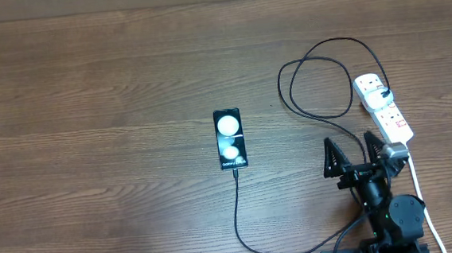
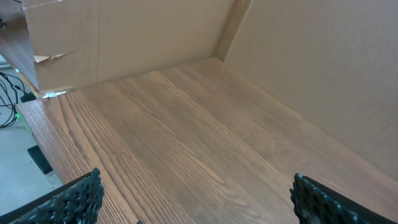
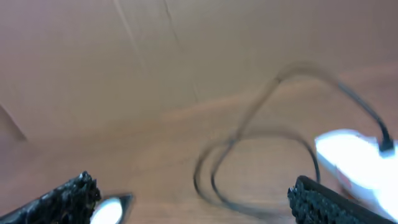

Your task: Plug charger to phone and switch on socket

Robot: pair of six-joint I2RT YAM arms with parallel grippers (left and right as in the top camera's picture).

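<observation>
The right fingers [image 1: 329,153] are spread wide and hold nothing. They sit well above the brown counter [image 1: 89,112]. The white socket [image 1: 384,111] lies just to their right, and its far end reaches out in front of them. The black phone [image 1: 229,138] lies flat on their left, well apart. The charger [image 1: 235,201] makes a loop in front of them, and one end meets the phone's near edge. The left fingers [image 2: 74,199] are spread wide too, with the counter and a cardboard wall [image 2: 155,31] in front of them.

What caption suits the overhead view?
Charger cable meets the phone at its bottom edge; open right gripper sits beside the power strip.
</observation>
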